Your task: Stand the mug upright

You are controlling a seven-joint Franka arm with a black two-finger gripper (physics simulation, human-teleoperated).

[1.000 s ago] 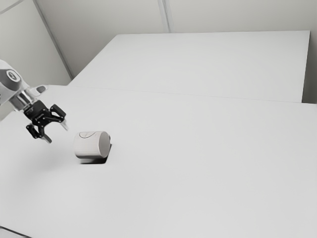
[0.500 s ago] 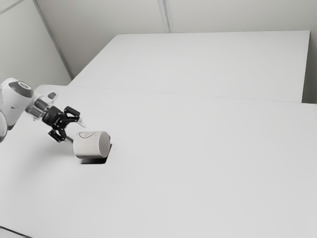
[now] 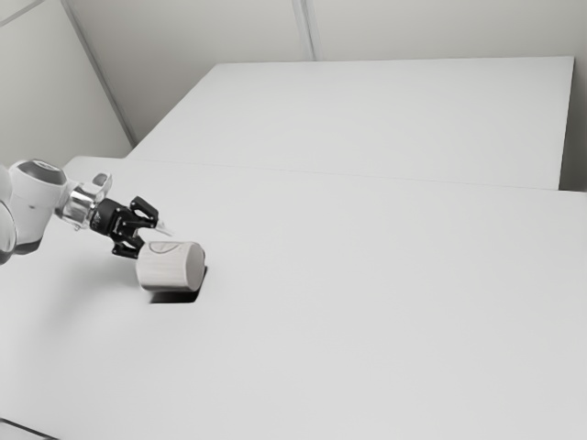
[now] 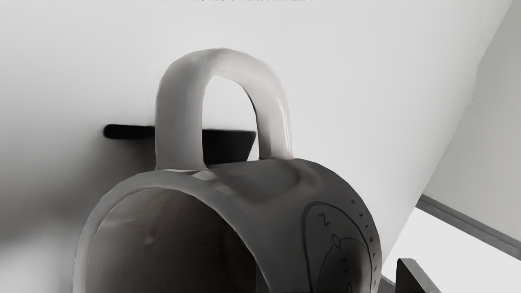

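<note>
The mug (image 3: 170,268) lies on its side on the counter (image 3: 367,302), toward the exterior view's left, its open mouth facing the end effector (image 3: 152,239) and its round base facing the exterior view's right. The end effector is spread, with one of its fingers (image 4: 413,278) just beside the outside of the mug, a narrow gap between them. The mug partly hides the other finger, and whether that one touches it I cannot tell.

The handle (image 4: 179,118) stands out from the mug's side as a thick loop, and through it shows part of a dark shadow (image 4: 228,144) on the counter. Dark line drawing and lettering (image 4: 345,264) mark the wall of the mug on the side near the visible finger.

The arm (image 3: 35,200) comes in from the exterior view's left, low over the counter. Well apart from the mug, beyond a thin seam, a broad white surface (image 3: 394,119) reaches back toward a pale wall (image 3: 440,27). A thin dark line (image 3: 27,429) crosses the near corner at the exterior view's left. In the wrist view, a grey strip (image 4: 468,226) runs along the foot of a wall, past the counter's edge.
</note>
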